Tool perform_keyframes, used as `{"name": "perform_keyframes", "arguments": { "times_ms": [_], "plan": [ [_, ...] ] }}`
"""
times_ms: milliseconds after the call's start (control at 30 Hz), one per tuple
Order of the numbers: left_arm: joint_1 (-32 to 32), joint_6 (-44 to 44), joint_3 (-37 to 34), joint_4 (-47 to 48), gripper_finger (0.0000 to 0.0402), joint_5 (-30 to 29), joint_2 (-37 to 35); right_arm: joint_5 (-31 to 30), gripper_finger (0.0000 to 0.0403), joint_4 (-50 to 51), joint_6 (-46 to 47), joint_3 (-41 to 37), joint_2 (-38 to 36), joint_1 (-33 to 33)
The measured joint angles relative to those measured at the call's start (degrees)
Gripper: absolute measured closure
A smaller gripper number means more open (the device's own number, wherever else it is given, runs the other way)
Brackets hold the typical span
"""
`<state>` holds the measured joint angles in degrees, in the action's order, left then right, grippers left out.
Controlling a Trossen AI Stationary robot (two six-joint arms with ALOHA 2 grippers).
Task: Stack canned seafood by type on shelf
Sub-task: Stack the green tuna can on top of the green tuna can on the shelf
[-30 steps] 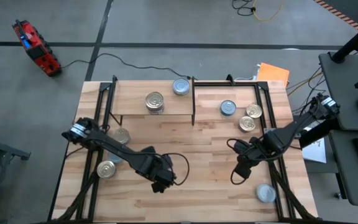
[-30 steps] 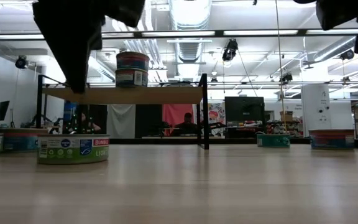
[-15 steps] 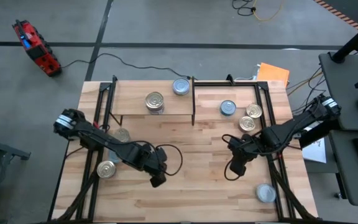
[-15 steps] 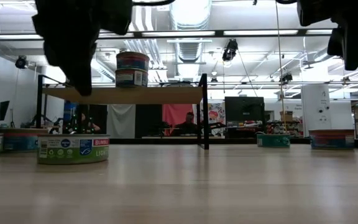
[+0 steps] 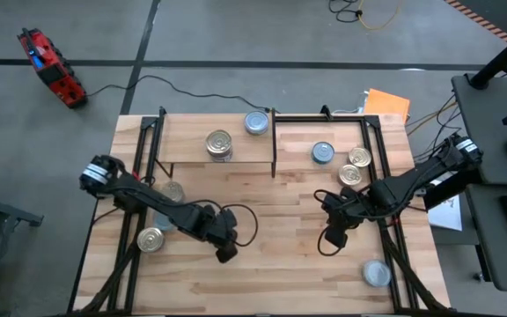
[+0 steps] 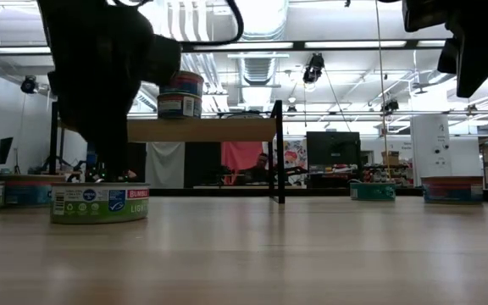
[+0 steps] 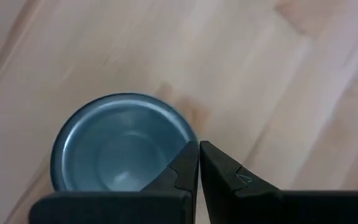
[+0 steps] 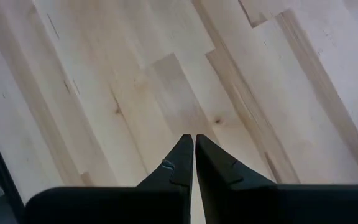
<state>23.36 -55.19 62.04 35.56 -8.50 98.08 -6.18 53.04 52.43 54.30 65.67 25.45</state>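
Both end effectors are pinched fully closed, holding nothing: left end effector (image 5: 226, 255) hovers over the butcher-block desk (image 5: 271, 282), right end effector (image 5: 326, 246) likewise. Three round metal tins (image 5: 219, 143) sit on the narrow light-wood shelf (image 5: 187, 145); others lie scattered around.

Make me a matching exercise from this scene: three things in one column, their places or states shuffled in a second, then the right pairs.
Things:
1. golden-lidded tin
2. left gripper
3. silver-blue tin

Places or states:
A. shut, over the tabletop in front of the shelf
B. alone near the table's front right corner
C. on the shelf board

Pairs: 1-C, 2-A, 3-B
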Motion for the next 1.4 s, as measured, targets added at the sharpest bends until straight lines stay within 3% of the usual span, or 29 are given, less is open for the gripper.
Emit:
{"name": "perform_keyframes", "arguments": {
  "times_ms": [267,500,733,967,1133,1400],
  "plan": [
    [-1.02,-1.32,-0.45,1.94,0.0402,-4.6,0.25,-0.01,0.0393,0.0,0.03,0.0,0.0,0.0],
    [-1.35,-0.91,-0.8,1.05,0.0402,-4.99,1.22,-0.01,0.0393,-0.02,0.04,0.0,0.0,0.0],
    [-1.01,2.58,-0.78,-5.65,0.0402,-0.48,2.29,-0.01,0.0393,-0.09,0.45,0.0,0.0,0.0],
    [-0.66,12.02,-0.79,-16.4,0.0402,10.22,2.39,0.14,0.0393,-0.24,0.5,0.0,0.0,0.0],
    [-0.42,11.84,2.06,-13.72,0.0402,13.18,2.08,0.64,0.0393,-3.74,0.5,0.0,0.0,0.0],
    [1.9,10.71,6.53,-3.75,0.0402,10.24,-0.14,0.79,0.0393,-17.93,-2.46,0.0,1.72,-0.81]
  ]
}}
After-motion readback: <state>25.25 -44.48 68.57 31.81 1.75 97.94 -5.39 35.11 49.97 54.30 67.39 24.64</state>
